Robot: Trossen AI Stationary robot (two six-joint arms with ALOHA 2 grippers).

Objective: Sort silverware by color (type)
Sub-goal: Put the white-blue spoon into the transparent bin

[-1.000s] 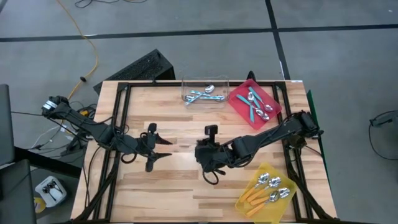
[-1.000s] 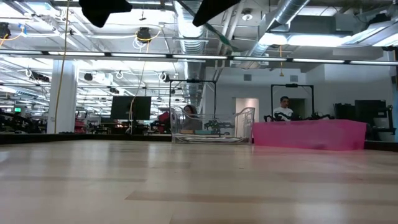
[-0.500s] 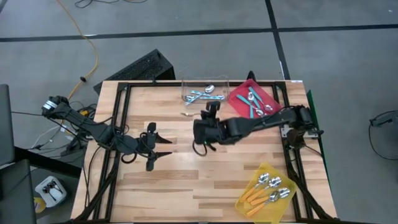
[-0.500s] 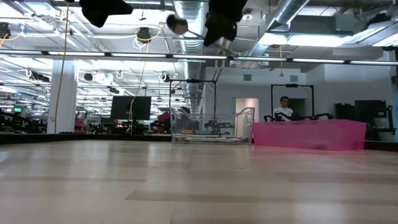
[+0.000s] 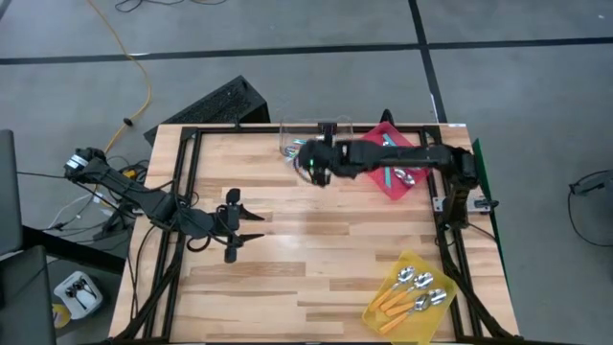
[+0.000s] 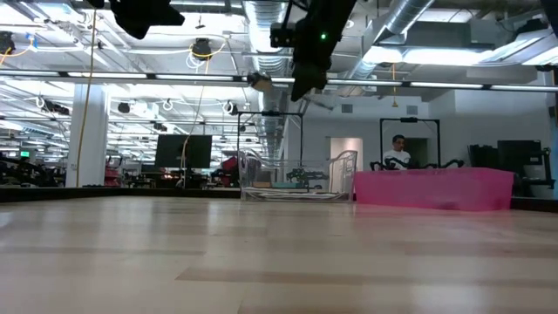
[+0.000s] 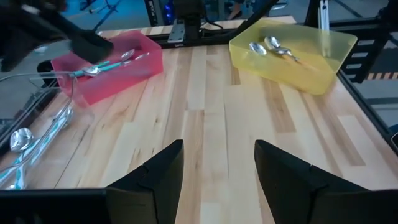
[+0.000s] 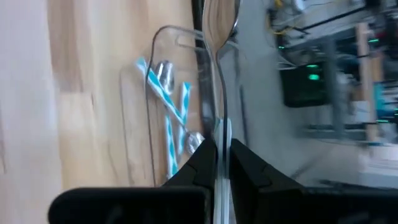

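A light-blue-handled spoon (image 8: 217,68) sticks straight out from the right gripper (image 5: 311,161), whose fingers are pinched shut on its handle. It hangs above the clear tray (image 5: 287,130), near that tray's left side, bowl shiny. The left gripper (image 5: 247,226) waits well away from the tray, fingers apart and empty.

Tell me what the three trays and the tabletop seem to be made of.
Clear tray: see-through plastic, probably acrylic; the table shows through it. Red tray and yellow tray: translucent coloured plastic, likely, with light glowing through the walls. Table: pale wooden planks with visible grain and seams.
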